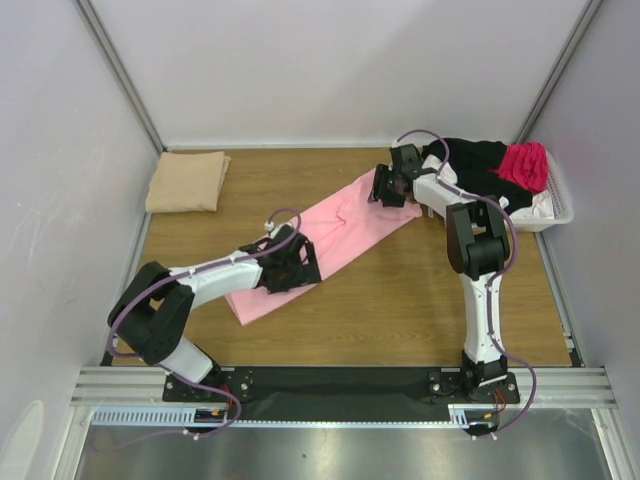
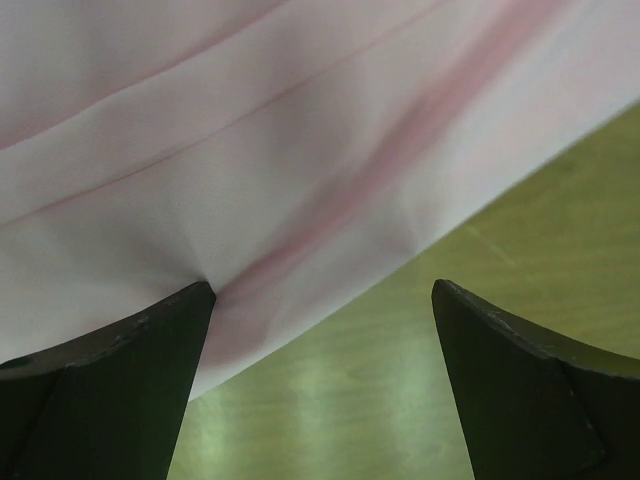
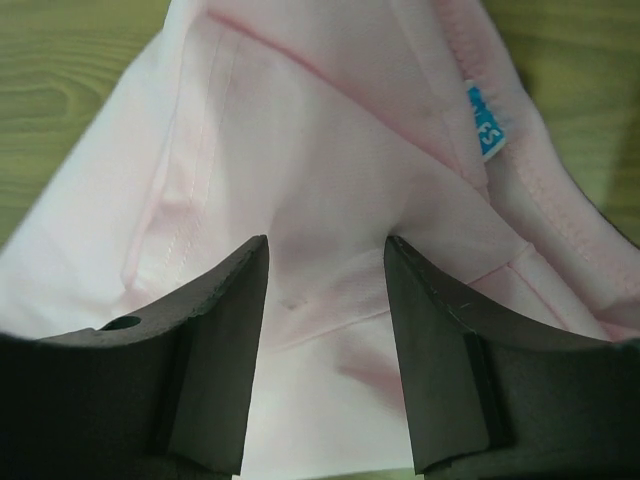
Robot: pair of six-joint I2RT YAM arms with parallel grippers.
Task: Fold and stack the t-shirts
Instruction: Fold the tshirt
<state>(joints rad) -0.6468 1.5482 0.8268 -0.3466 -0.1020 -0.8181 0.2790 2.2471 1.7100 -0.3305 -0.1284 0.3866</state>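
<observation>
We see spread t-shirt (image 1: 340, 235) lying diagonally mid-desk (image 1: 420, 300), near-left to far-right. Folded t-shirt (image 1: 187, 181) at far-left corner, well apart. Basket (image 1: 560, 208) at far-right corner, heap of t-shirts (image 1: 485, 165) in it. Left fingers (image 2: 110, 380) straddle spread t-shirt's near edge; right fingers (image 3: 210, 340) over its far end, near basket.

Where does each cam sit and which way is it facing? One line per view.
Top external: above and behind the bases, looking down on the table; left arm and right arm show whole.
Left wrist: on the left arm, facing down at the pink t-shirt edge; left hand fingers in the foreground.
Right wrist: on the right arm, facing the shirt's collar end; right hand fingers in the foreground.
Shared: all three see the pink t-shirt.
</observation>
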